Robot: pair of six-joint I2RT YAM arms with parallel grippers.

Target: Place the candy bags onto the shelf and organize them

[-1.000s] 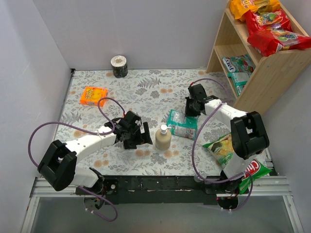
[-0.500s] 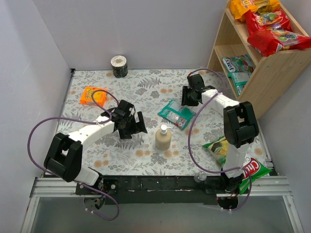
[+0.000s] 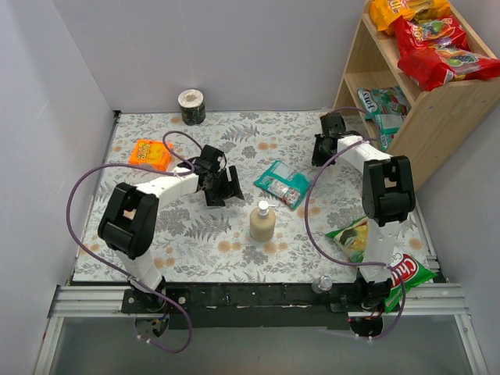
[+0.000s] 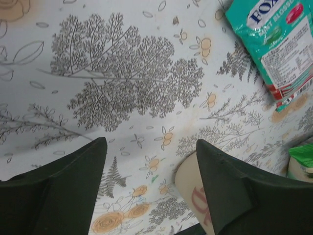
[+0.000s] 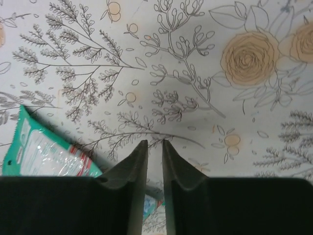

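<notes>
Shelf [image 3: 428, 119]: holding five bags [image 3: 437, 64], upper right of frame.
Teal bag [image 3: 282, 183]: lying mid-frame on the table, waiting to be shelved.
Left gripper [image 3: 225, 187]: hovering wide open, empty.
Right gripper [image 3: 323, 150]: nearly closed, gripping nothing.

Top camera overlooks the whole table [image 3: 242, 133]; wrist cameras look down close past left claw [image 4: 150, 144] and right claw [image 5: 154, 143]; all 3 share the bag [image 3: 283, 183].

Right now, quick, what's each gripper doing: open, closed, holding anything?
Left gripper: open, empty.
Right gripper: closed, holding nothing.
</notes>
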